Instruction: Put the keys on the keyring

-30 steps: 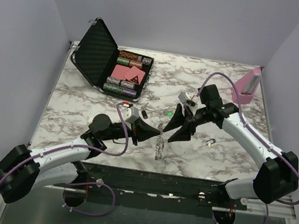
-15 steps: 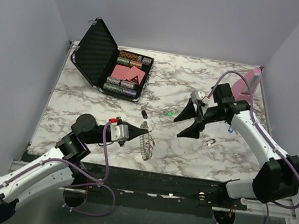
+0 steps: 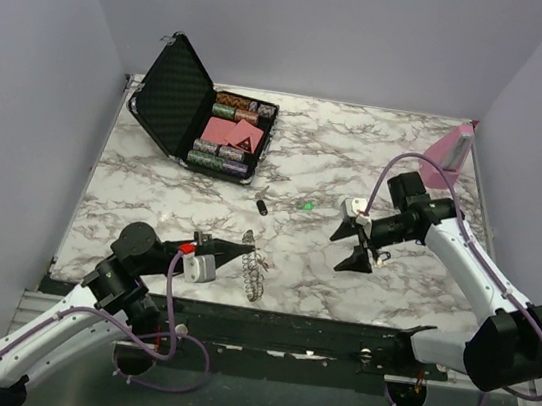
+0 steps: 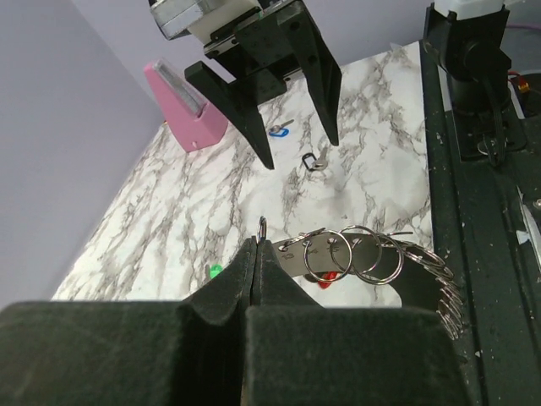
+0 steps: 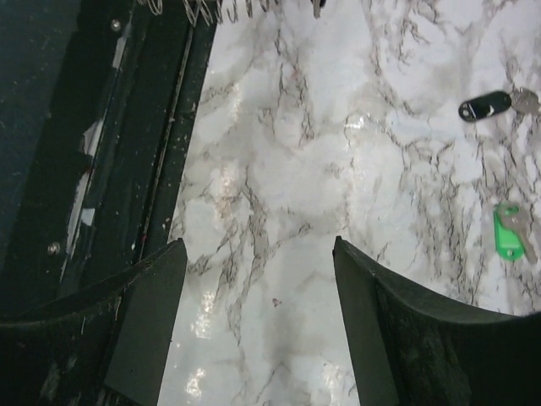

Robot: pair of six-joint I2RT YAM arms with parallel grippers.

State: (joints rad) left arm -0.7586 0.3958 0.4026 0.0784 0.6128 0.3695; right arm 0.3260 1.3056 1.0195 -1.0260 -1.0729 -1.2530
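— What do we have on the left of the table (image 3: 339,152)?
— In the far left corner we see an open black case (image 3: 181,89) with chips (image 3: 225,113) in it. Close to the near edge, our left hand (image 3: 247,251) has its fingers pressed together, pinching one ring of the keyring (image 3: 254,276). The rest of the chain droops from the tips, and we cannot tell whether its lower end touches the table. From the left wrist we make out a red key head (image 4: 326,282) under the loops.
— And the loose keys?
— Around the middle of the table we find a black key (image 3: 261,206) and, to its right, a green key (image 3: 307,206), both lying flat, apart from either hand.
— Our right hand?
— The right hand (image 3: 348,247) sits right of centre, fingers spread wide over bare marble. Beyond it, from the left wrist, we see another black-headed key (image 4: 314,161) and a blue key (image 4: 279,130). A pink stand (image 3: 450,152) occupies the far right corner.
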